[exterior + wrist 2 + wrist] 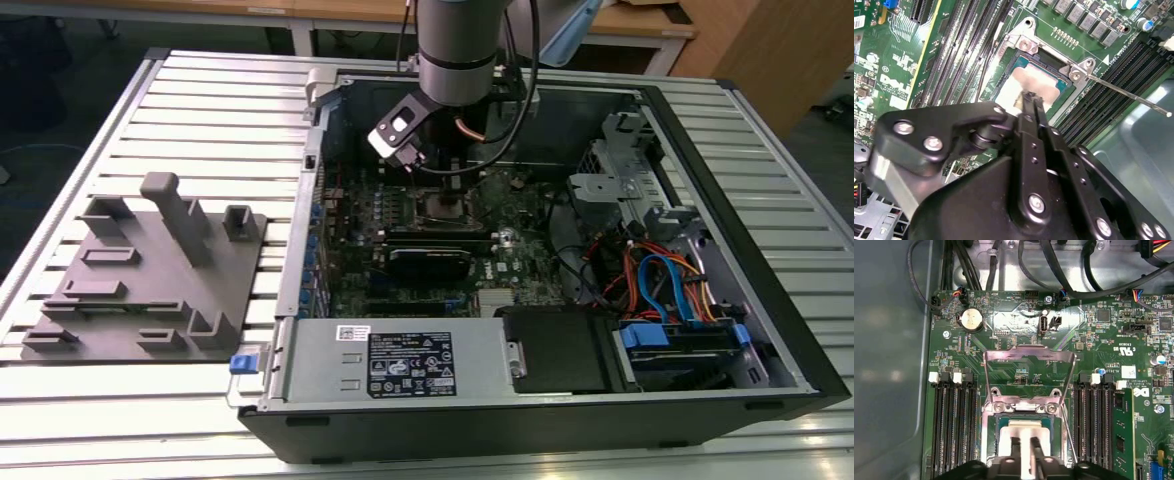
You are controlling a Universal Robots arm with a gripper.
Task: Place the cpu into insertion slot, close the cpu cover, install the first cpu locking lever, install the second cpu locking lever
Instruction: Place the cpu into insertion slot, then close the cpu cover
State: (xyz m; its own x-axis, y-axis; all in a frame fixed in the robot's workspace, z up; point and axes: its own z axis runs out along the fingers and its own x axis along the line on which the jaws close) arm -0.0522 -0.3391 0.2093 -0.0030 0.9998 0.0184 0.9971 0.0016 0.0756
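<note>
CPU seated, cover up.
Gripper (1025,442) hangs over the cpu (1026,427), fingers a narrow gap apart with nothing clamped; can't tell if the tips touch it. The cpu lies flat in the insertion slot (990,432), mid-board between the memory slots (954,430). The cpu cover (1029,353) stands swung open at the slot's hinge edge. One locking lever (1124,92) sticks out unlatched.

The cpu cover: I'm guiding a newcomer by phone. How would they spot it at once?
In the open case, find the green board and the socket between its long black memory slots. The cpu cover is the thin silver frame hinged at the socket's edge, swung open. Unlike the solid grey cpu beside it, it has a large window.
</note>
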